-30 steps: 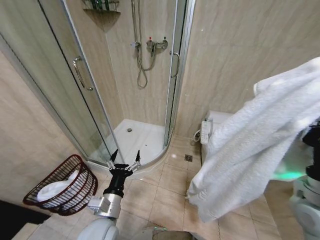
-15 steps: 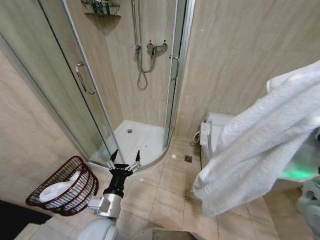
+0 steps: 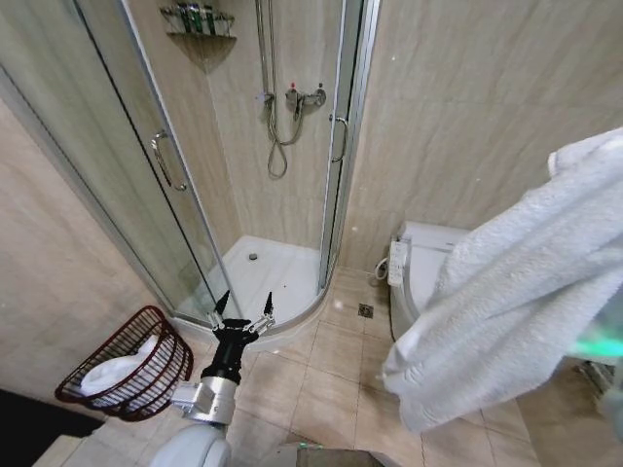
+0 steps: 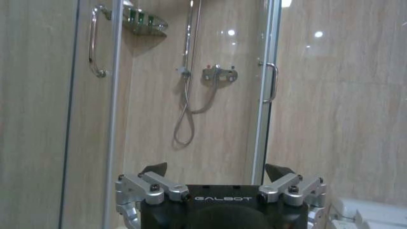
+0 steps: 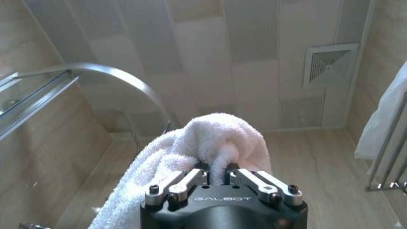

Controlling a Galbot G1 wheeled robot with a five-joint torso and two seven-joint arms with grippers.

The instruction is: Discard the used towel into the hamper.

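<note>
Head camera sits high, looking forward and down over the bathroom floor toward the shower stall (image 3: 273,165) in the corner. Left wrist camera rides low behind its own gripper (image 4: 216,172), facing level into that same shower stall, close up. Right wrist camera points upward, past the towel (image 5: 210,138), to the ceiling vent (image 5: 329,64).

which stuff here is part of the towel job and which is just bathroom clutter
Job: white towel, pinched in right gripper; wicker hamper, already holding white cloth.
Not involved: shower mixer, glass shower door, toilet, open idle left gripper.
</note>
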